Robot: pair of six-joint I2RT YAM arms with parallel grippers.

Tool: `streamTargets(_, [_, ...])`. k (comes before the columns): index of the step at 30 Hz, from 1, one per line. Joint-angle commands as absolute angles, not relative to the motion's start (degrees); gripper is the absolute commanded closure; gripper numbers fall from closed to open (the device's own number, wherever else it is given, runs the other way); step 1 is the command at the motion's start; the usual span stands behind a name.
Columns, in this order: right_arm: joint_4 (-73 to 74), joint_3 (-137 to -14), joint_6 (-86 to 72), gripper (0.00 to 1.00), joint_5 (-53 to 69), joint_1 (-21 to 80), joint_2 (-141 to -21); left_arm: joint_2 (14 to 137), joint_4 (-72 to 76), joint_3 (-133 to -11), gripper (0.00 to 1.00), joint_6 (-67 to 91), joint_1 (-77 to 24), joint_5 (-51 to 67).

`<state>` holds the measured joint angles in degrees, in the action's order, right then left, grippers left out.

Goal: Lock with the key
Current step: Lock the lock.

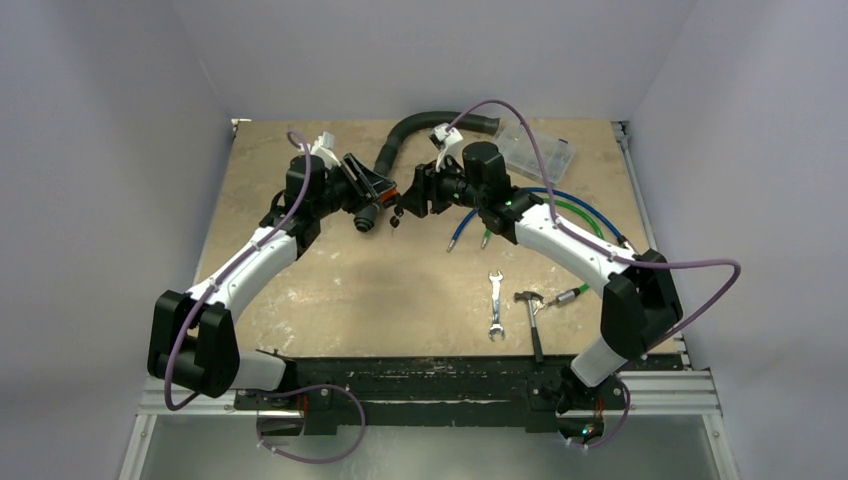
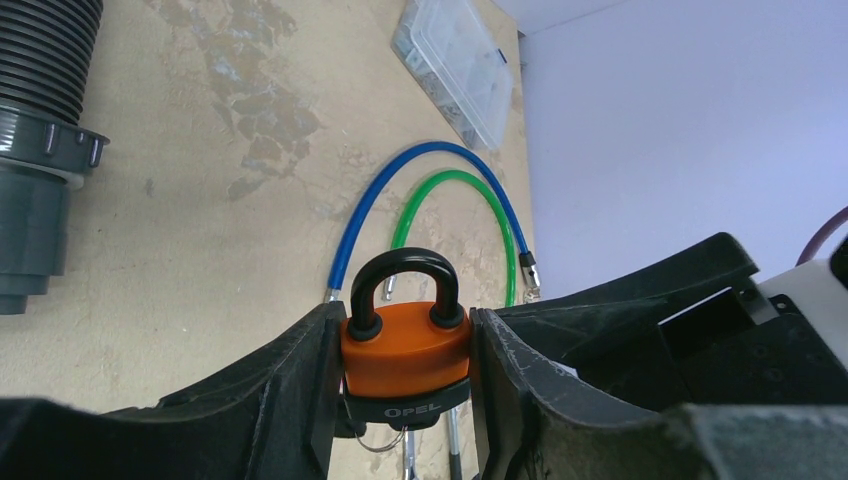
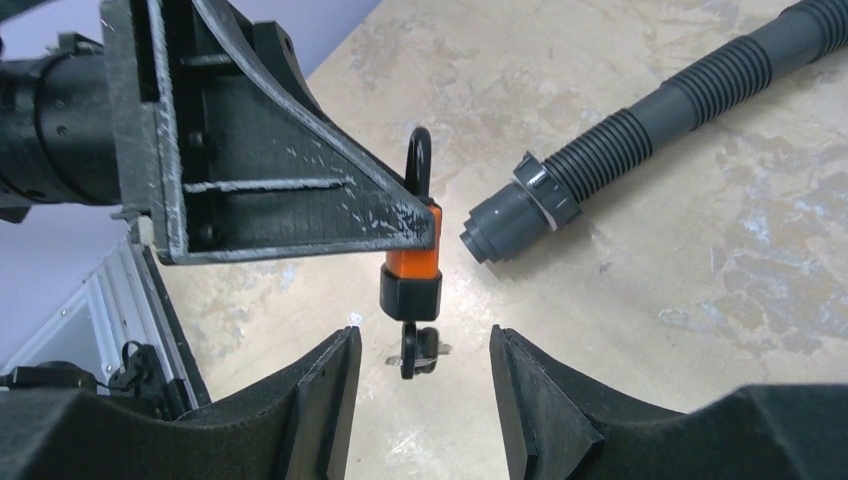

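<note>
My left gripper [image 2: 405, 372] is shut on an orange padlock [image 2: 405, 350] with a black base and a black shackle [image 2: 404, 268], and holds it above the table. Both shackle legs sit in the body. A black-headed key [image 3: 418, 350] sticks out of the padlock's [image 3: 412, 262] underside, with a thin wire ring on it. My right gripper [image 3: 420, 352] is open; its fingers stand either side of the key head without touching it. In the top view the two grippers meet mid-table, the left gripper [image 1: 383, 195] facing the right gripper [image 1: 413, 197].
A grey corrugated hose [image 1: 420, 125] curves across the far side of the table. A clear plastic box [image 1: 538, 150] lies at the far right, with blue and green cables [image 1: 560, 205] below it. A wrench [image 1: 495, 305], a hammer [image 1: 532, 320] and the metal end of the green cable lie near the right arm.
</note>
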<state>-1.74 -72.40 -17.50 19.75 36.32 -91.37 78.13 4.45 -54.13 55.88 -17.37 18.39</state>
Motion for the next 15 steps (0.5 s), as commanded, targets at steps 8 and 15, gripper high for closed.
streamTargets(8, [-3.1,-71.2,-18.0,0.45,23.8,36.8,-93.7,76.8,8.0,-56.5,1.0,55.3,-17.0,18.7])
streamTargets(15, [-4.2,-72.0,-18.4,0.56,23.9,37.1,-94.5,77.1,8.1,-56.5,1.0,55.3,-17.0,18.9])
